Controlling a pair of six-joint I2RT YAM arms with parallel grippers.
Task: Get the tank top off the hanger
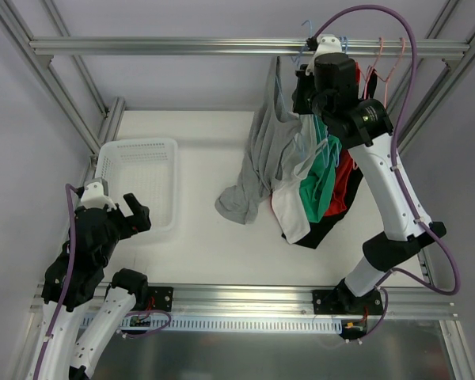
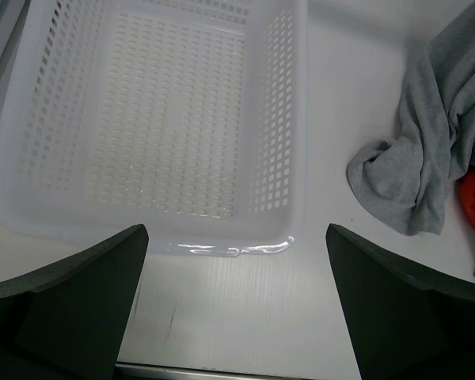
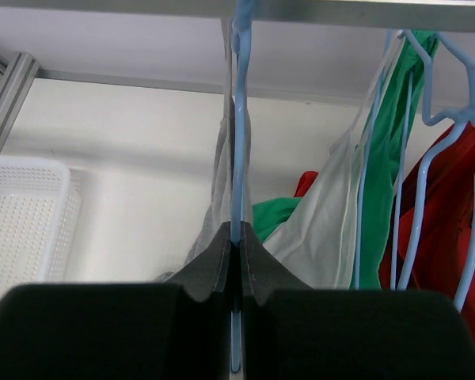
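Your right gripper is up under the aluminium rail, its jaws pinched tight on the wire of a light-blue hanger, which runs straight up out of the pads to the rail close above. There is little room overhead. To this hand's right the space is crowded with more blue hangers carrying a white garment, a green garment and a red garment. To its left there is open white table. The grey tank top hangs directly below this gripper and falls to the table, where its lower end lies crumpled. The wrist camera catches only a thin grey strip behind the wire, so you cannot tell from there how it sits on the hanger. The overhead view shows the full drape but hides the fingers behind the wrist. Your left gripper hangs low with its jaws spread wide and nothing between them. The white mesh basket is just ahead of it, with the near rim between the fingertips. Its camera shows the tank top's heap ahead and to its right, apart from the basket, with bare table between them.
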